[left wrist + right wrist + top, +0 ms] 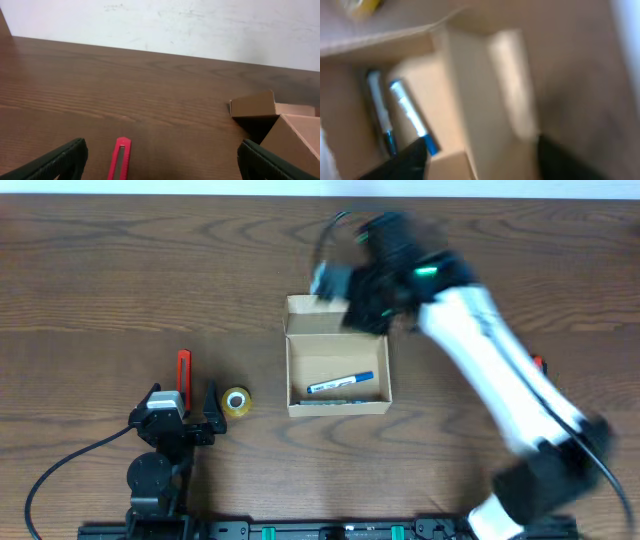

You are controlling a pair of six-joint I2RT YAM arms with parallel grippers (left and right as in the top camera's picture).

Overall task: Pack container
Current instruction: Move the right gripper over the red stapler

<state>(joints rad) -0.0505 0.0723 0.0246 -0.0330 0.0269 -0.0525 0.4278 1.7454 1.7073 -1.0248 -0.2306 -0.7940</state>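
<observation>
Beside container (330,365): red cutter (184,370), tape roll (236,401)

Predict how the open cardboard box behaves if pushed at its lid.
Cardboard box likely light: thin walls, only markers inside, so it may slide on the smooth wooden table. Its flap lid probably bends at the hinge rather than moving the box.
</observation>
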